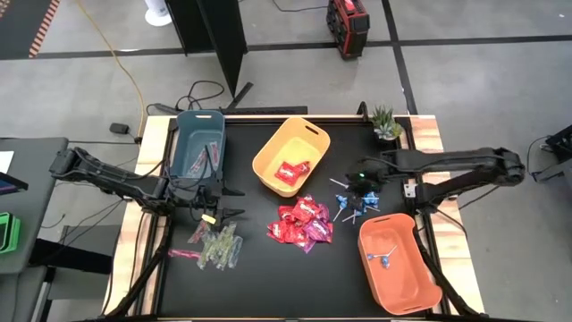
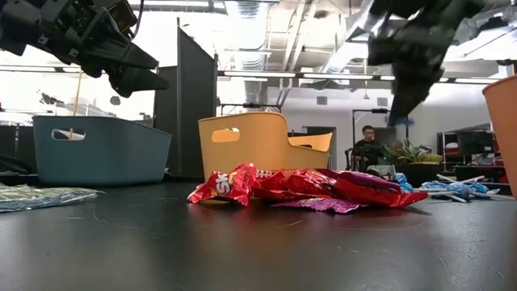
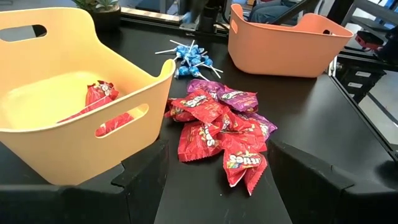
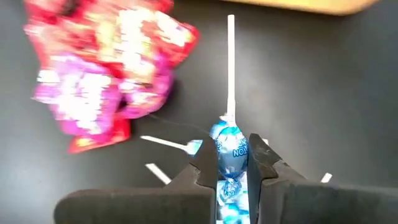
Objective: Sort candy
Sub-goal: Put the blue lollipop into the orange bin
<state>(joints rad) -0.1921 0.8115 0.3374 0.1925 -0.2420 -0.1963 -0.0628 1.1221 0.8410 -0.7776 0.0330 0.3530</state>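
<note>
Seen from above, both arms reach in from the frame's sides toward the middle. The left gripper [image 1: 222,204] sits centre-left, fingers spread and empty, just above the green-pink stick packets [image 1: 217,245] and below the blue bin [image 1: 197,134]. The right gripper [image 1: 360,191] hangs right of centre over the scattered blue lollipops [image 1: 347,206], its arm folded back toward the right edge. Red packets [image 1: 302,222] lie heaped in the centre; more rest in the yellow bin [image 1: 313,137], and lollipops lie in the orange bin [image 1: 414,284] at lower right.

Low across the table, the left gripper juts down from the upper left, the right one from the upper right, both clear of the tabletop. The red heap fills the middle of the frame.

Left wrist view: the two wide-set fingers [image 3: 140,171] frame the red pile at centre, nothing between them.

Right wrist view: the fingers [image 4: 264,165] at bottom centre are pinched on one lollipop's [image 4: 231,146] blue head, its white stick pointing to the top of the frame.
</note>
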